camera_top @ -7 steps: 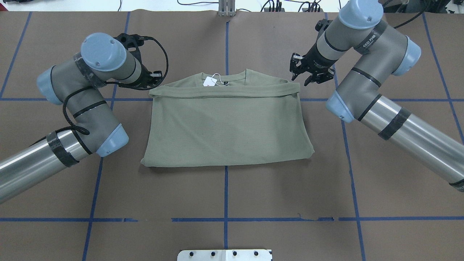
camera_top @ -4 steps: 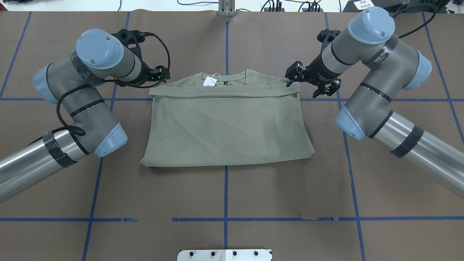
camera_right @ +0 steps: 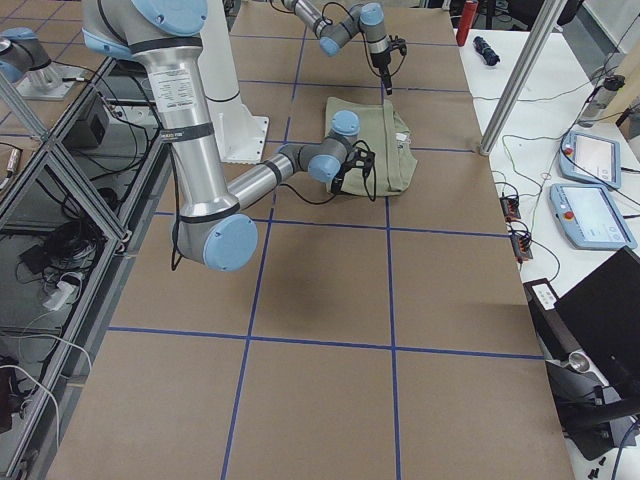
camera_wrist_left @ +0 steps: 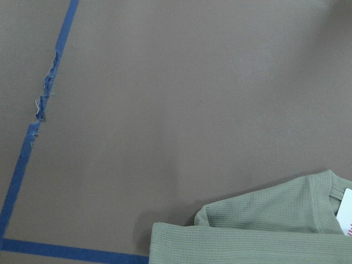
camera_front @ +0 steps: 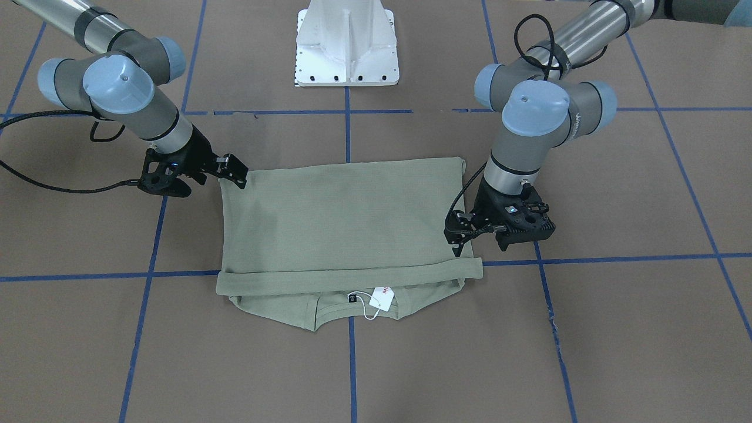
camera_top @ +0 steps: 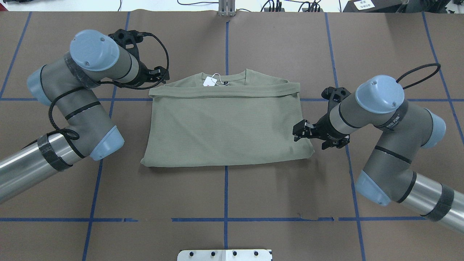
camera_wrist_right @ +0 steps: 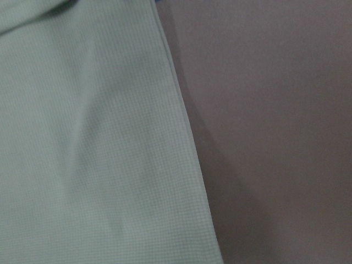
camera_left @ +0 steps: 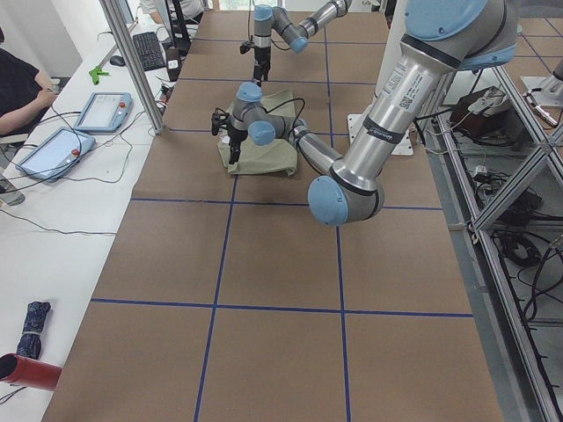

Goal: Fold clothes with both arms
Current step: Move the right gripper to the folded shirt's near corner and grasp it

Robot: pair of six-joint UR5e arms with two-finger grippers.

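Front-facing view: the green shirt (camera_front: pixel 341 229) lies folded at the centre with its collar toward the bottom. The left gripper (camera_front: pixel 457 239) is at its right edge, jaws parted and empty.

Overhead view: the right gripper (camera_top: pixel 296 132) is at the shirt's lower right edge, jaws apart and holding nothing.

Left wrist view: a shirt corner shows at the lower right.

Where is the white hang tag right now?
Overhead view: white paper hang tag lies on the sage-green knit shirt's collar, just left of centre.

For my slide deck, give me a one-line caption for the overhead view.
Partly folded green shirt on the table, flanked by the left gripper and right gripper.
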